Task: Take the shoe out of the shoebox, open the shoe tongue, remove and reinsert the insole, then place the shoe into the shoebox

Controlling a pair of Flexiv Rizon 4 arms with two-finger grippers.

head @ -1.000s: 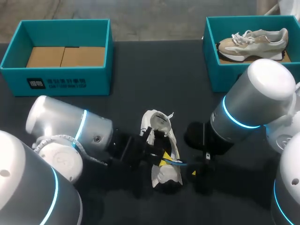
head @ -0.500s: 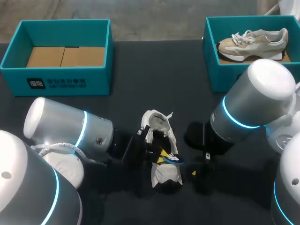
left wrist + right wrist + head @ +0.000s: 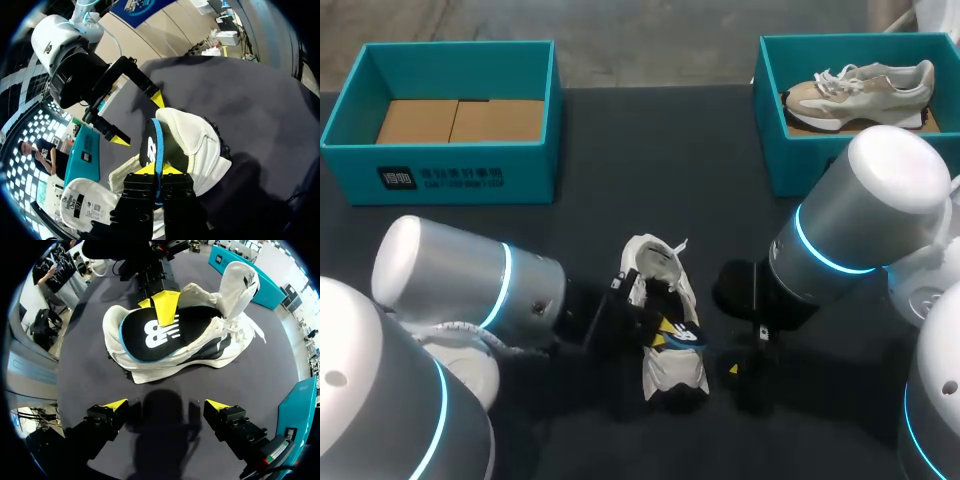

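since a second ago the black insole [image 3: 152,145] has drawn in closer over the white shoe [image 3: 200,142], which lies on the dark table [image 3: 650,150]. the left hand [image 3: 157,171] clamps the insole, and the right hand [image 3: 167,405] gapes beside the shoe. two shoes, two teal boxes: left shoebox [image 3: 460,180], right shoebox [image 3: 800,165] holding the beige shoe [image 3: 865,90].

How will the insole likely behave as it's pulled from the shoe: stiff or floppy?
Probably floppy: the insole looks thin and curves where the left gripper pinches its edge. Likely light too, so the unheld white shoe may stay put, though it could drag along.
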